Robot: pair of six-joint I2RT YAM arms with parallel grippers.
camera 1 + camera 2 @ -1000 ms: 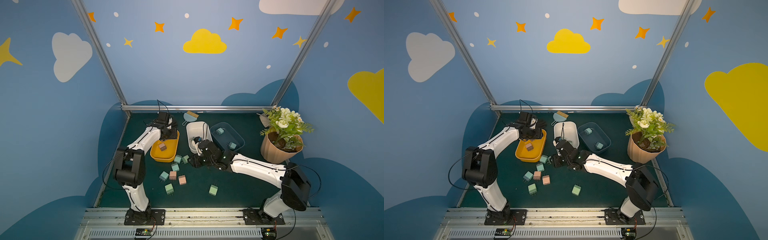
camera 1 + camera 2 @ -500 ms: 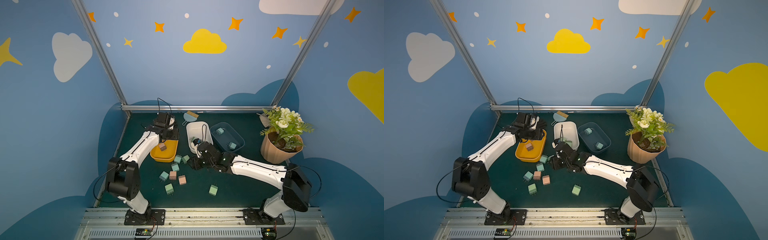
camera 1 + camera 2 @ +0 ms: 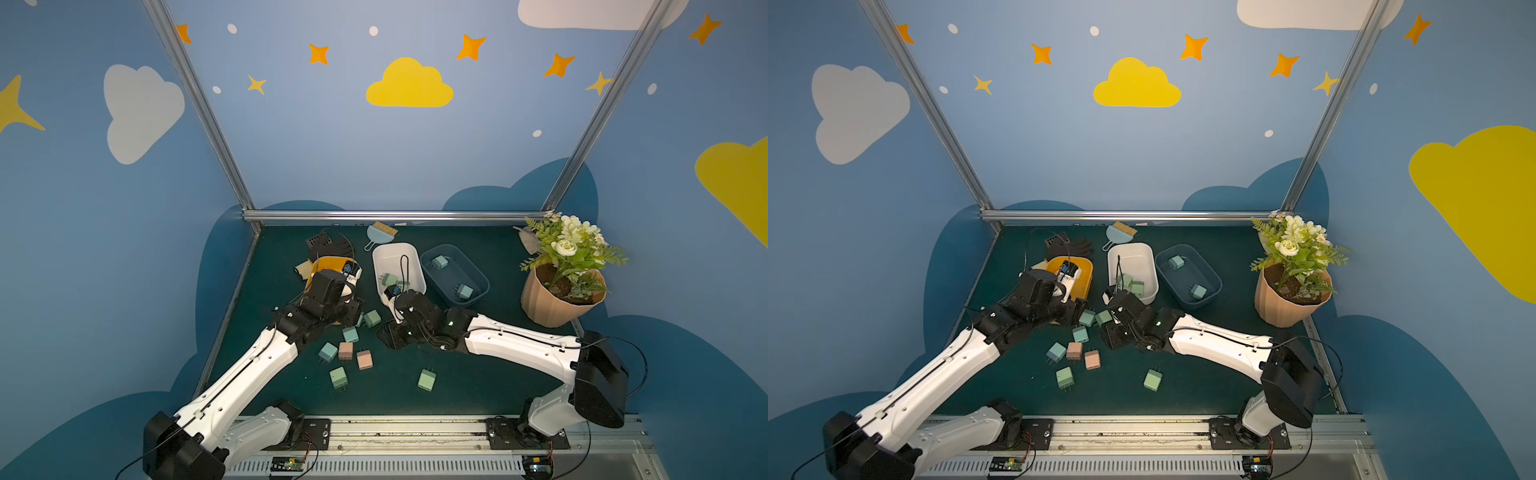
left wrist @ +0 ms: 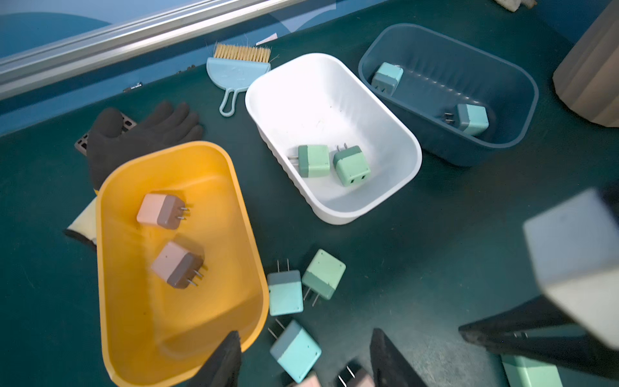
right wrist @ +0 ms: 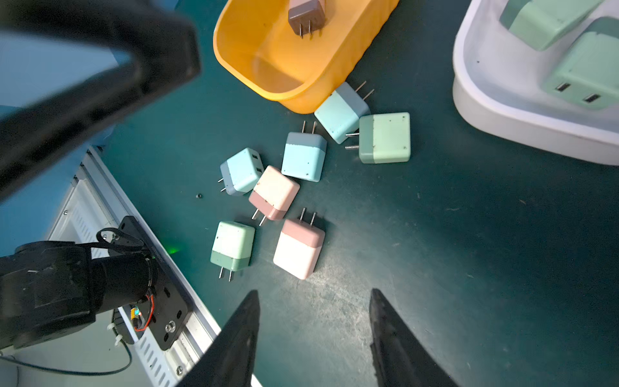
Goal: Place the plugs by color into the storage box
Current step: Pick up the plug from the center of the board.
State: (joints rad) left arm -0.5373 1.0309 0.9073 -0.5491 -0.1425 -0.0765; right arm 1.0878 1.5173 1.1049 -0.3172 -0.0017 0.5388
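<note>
Three storage boxes stand in a row: yellow [image 4: 174, 318] with two pink plugs [image 4: 160, 211], white [image 4: 335, 100] with two green plugs [image 4: 351, 166], dark blue [image 4: 502, 83] with two blue plugs [image 4: 472, 119]. Several loose plugs [image 3: 345, 350] in pink, green and blue lie on the green mat in front of the boxes. My left gripper [image 4: 304, 331] is open well above a loose blue plug [image 4: 294, 350] beside the yellow box's near end. Open too, my right gripper [image 5: 315, 291] hangs over bare mat, close to a pink plug [image 5: 298, 251].
A potted plant [image 3: 561, 291] stands at the right. A small blue brush and dustpan [image 3: 380, 235] and a black glove [image 3: 332, 249] lie behind the boxes. One green plug [image 3: 427, 380] lies apart near the front rail [image 3: 395, 428]. The two wrists are close together.
My left arm has drawn back from over the yellow box toward the loose plugs at its near end. The right arm has barely moved.
</note>
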